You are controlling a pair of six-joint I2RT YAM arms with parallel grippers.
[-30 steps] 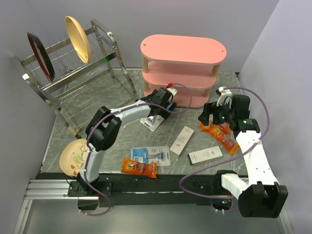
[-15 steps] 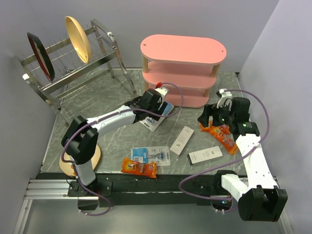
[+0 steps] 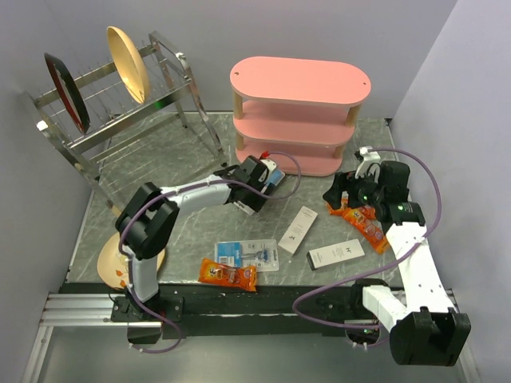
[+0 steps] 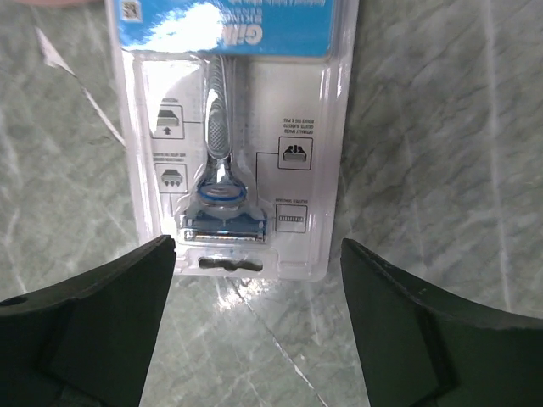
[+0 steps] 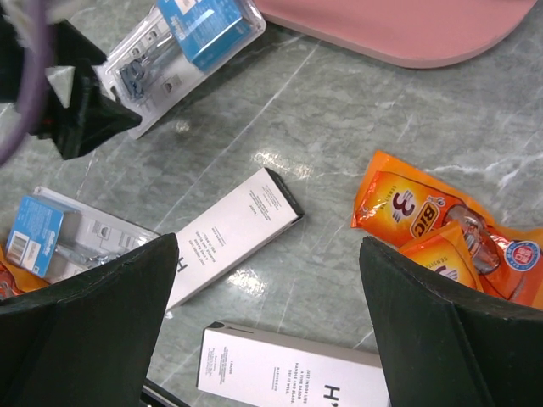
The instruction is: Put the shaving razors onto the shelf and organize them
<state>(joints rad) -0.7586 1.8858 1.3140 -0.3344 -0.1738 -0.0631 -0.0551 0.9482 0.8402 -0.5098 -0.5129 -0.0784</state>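
Jaws of the left gripper [image 4: 256,259] stand apart, straddling the bottom edge of one razor pack [image 4: 233,144]. Nothing is gripped. The pack lies flat on the table [image 4: 441,127], just in front of the shelf [image 3: 299,80], with its top end near the shelf's base. The right gripper [image 5: 270,246] is likewise spread and empty, and hovers above a white box [image 5: 229,233] and orange razor packets [image 5: 433,225]. The second razor pack [image 3: 247,254] lies flat near the table's front edge, well apart from the shelf. No razor is on the shelf yet.

Risks, as judged:
- The opening looks only slightly wider than the pack. A small sideways error on descent lands a fingertip on the clear blister, and the pack gets pinned or shoved, not held.
- The pack is thin and the tabletop hard. If the fingers close too high, the pads slip off slick plastic. If they go too low, they jam on the stone.
- Squeezing across the width may bow the card so that it springs out.
- Held by one end, the far end may droop and catch a board's rim going in.
- The gaps between tiers look low, so the wrist could knock the board above.
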